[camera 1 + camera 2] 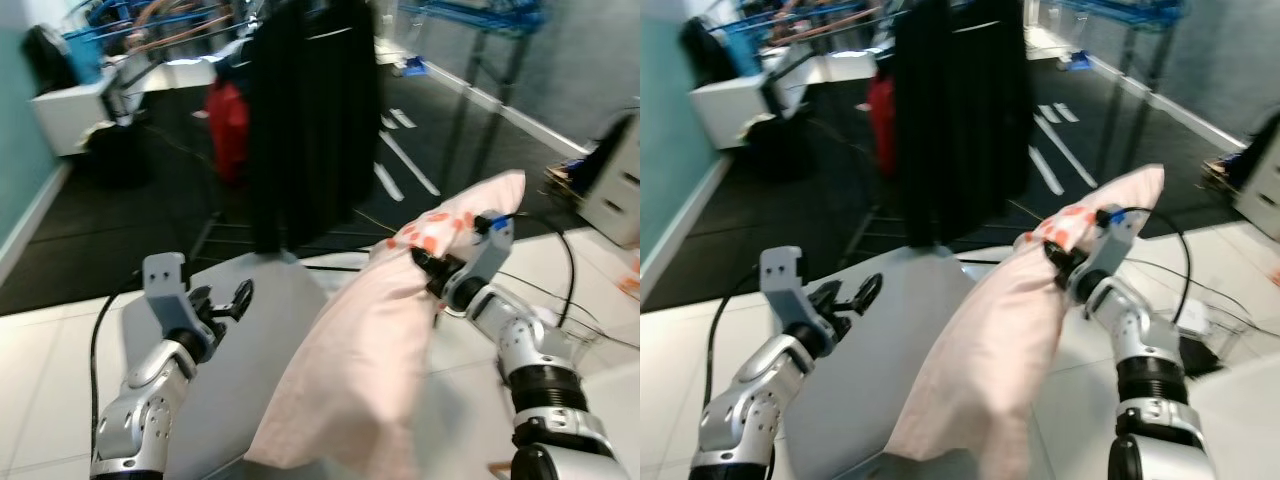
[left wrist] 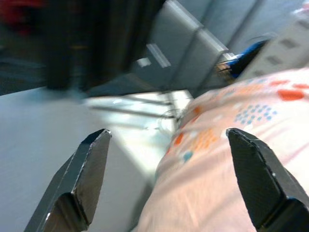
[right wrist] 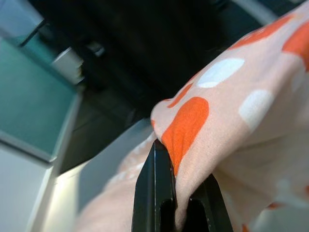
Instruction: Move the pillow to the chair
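A pale pink pillow [image 1: 360, 360] with orange and white spots hangs from my right gripper in front of the grey seat of the chair [image 1: 230, 380] before me. My right gripper [image 1: 428, 268] is shut on the pillow's upper right edge; in the right wrist view the fingers [image 3: 157, 193] pinch the spotted cloth [image 3: 231, 121]. My left gripper [image 1: 232, 300] hovers open over the grey seat, left of the pillow and apart from it. In the left wrist view its fingers [image 2: 82, 183] stand wide apart with the pillow [image 2: 227, 159] ahead.
Black clothes [image 1: 310, 110] hang on a rack just beyond the chair, with a red bag [image 1: 228, 125] behind. A black cable [image 1: 565, 270] runs over the white floor at right. A white cabinet [image 1: 70, 115] stands far left on the dark floor.
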### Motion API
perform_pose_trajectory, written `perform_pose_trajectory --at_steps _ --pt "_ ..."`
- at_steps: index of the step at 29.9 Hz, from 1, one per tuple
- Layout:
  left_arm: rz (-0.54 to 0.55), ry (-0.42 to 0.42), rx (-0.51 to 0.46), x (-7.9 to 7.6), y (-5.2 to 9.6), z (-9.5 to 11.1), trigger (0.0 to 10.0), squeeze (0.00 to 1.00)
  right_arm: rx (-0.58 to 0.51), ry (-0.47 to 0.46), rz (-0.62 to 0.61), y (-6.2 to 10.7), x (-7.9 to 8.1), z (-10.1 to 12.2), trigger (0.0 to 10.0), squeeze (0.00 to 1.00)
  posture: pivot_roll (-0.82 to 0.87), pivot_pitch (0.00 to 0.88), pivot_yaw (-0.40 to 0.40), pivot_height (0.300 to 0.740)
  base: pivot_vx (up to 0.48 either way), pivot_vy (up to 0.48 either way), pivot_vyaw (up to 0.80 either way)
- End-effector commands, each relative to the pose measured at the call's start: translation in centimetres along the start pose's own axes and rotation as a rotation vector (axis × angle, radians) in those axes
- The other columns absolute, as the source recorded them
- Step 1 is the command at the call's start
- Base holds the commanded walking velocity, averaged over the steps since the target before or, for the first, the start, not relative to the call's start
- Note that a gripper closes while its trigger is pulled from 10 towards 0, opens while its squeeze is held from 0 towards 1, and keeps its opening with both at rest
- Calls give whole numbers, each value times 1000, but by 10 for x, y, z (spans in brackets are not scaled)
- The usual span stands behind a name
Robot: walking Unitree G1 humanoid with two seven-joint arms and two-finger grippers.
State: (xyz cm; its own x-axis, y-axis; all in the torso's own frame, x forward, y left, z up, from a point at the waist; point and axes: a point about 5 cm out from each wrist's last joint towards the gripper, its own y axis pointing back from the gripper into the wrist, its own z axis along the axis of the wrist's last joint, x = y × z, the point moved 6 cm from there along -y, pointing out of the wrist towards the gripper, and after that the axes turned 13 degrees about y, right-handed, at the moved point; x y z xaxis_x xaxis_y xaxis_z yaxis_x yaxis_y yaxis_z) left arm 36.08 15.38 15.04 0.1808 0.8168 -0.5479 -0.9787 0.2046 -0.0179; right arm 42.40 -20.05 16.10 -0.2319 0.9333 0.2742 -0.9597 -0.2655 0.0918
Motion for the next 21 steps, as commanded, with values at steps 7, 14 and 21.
perform_pose_trajectory --at_steps 7,14,21 --pt "45 9 29 14 7 -8 10000 0 -33 28 46 -5 14 15 10000 0 -207 59 2 740 0 -480 -429" --pt "28 24 34 10 5 -10 10000 0 176 96 98 3 14 -17 10000 0 -223 51 -1 740 0 -480 -741" --pt "-3 43 54 2 4 -14 10000 0 475 112 142 31 4 -58 10000 0 -241 53 -1 740 0 0 -699"
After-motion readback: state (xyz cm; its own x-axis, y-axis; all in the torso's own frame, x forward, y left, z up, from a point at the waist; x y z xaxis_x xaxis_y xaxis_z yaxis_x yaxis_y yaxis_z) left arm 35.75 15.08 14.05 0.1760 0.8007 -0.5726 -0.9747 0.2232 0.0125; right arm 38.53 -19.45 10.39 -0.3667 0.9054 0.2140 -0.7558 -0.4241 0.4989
